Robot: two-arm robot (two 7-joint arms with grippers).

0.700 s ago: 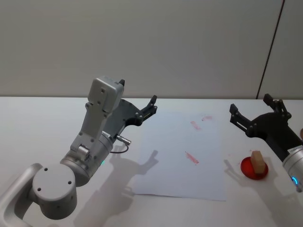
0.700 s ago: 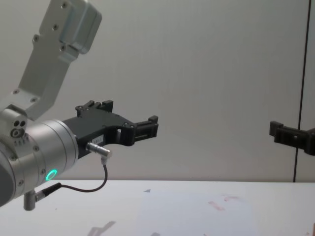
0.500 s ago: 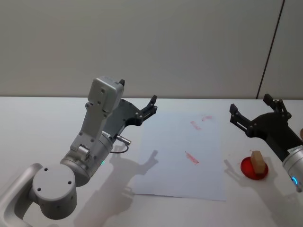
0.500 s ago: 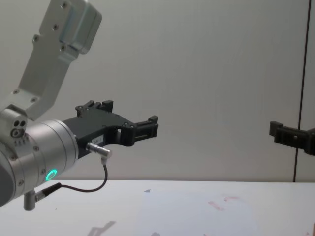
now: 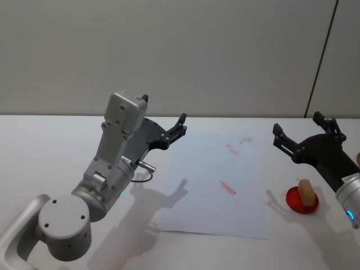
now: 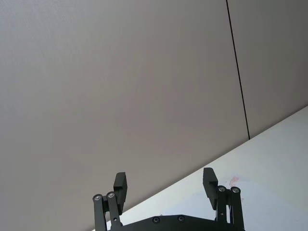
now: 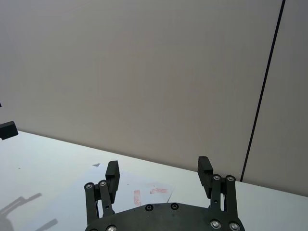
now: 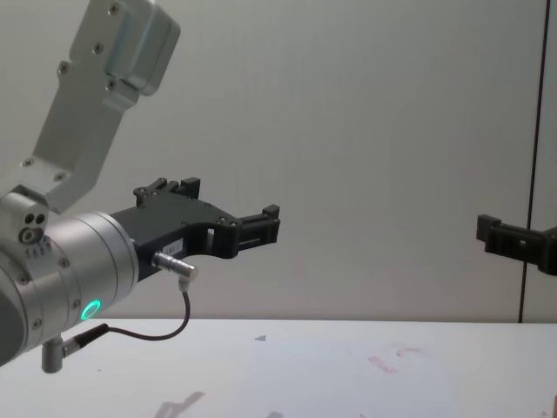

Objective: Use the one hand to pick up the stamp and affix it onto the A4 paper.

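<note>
The stamp (image 5: 305, 193) is sitting upright on a red ink pad (image 5: 292, 201) just right of the A4 paper (image 5: 216, 185), presumably for inking. Beyond it, the right gripper (image 5: 298, 125) is hovering with its fingers spread, ready to take it. The left gripper (image 5: 163, 109), also spread, is idling by the paper's far left corner.

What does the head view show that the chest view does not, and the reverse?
Head, not chest: the stamp standing on a red pad, and the near edge of the A4 paper. Chest, not head: the gap between the left gripper and the table. Both: the left gripper, the right gripper, the paper's red marks.
</note>
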